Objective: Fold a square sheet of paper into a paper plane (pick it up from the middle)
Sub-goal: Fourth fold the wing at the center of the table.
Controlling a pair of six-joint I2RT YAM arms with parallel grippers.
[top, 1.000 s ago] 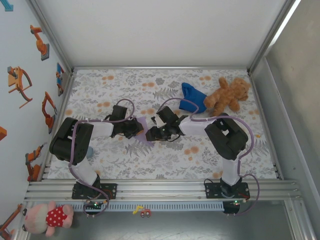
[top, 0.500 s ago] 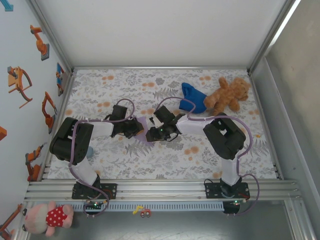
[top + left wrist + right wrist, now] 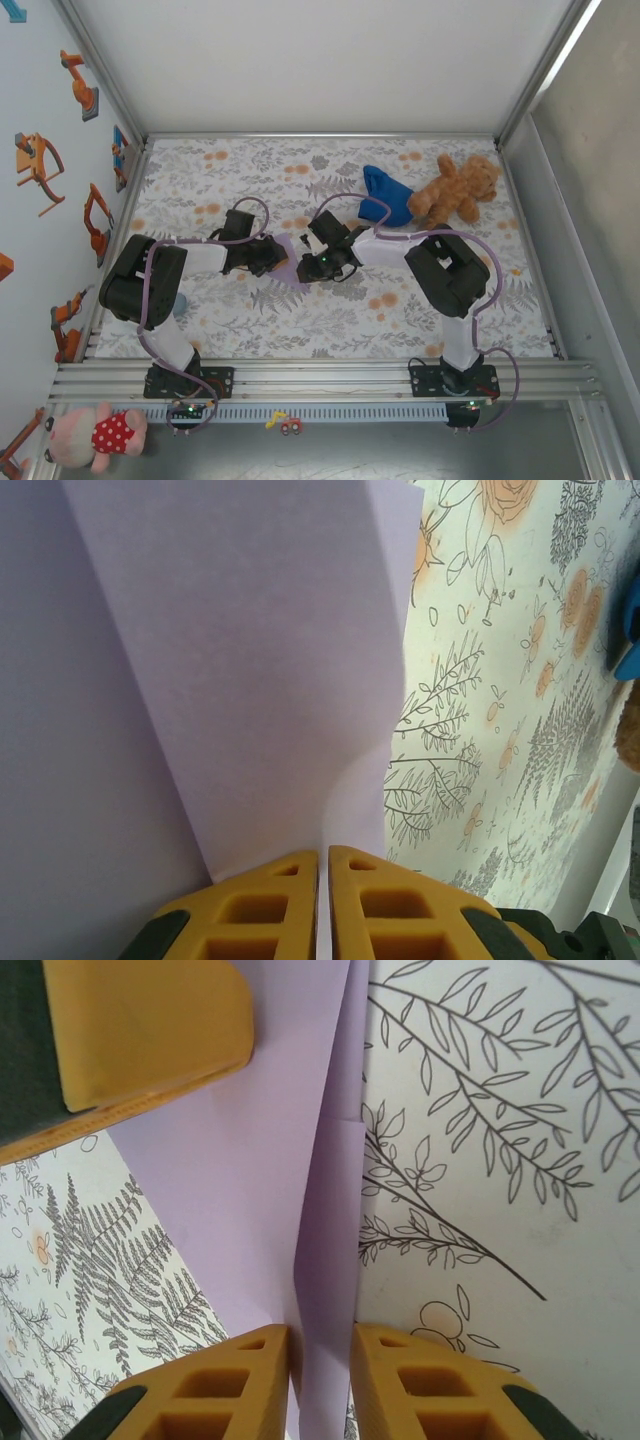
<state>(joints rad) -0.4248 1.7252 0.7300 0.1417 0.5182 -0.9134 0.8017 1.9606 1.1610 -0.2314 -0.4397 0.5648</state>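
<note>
Lavender paper (image 3: 250, 660): left claw (image 3: 323, 865) clamped on edge; right claw (image 3: 320, 1338) slightly apart astride crease; overhead adds teddy (image 3: 455, 190).

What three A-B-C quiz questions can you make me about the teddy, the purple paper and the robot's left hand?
1. Where is the teddy bear?
A) near left corner
B) far right of the table, beside the blue cloth
C) middle

2. What colour is the paper?
A) lavender purple
B) green
C) red

3. What is the left gripper doing?
A) standing wide open
B) holding the cloth
C) shut on the paper

Answers:
1. B: the top view shows the bear next to the cloth at the far right.
2. A: both wrist views show purple paper.
3. C: its yellow fingers pinch the sheet with hardly a gap.
</note>
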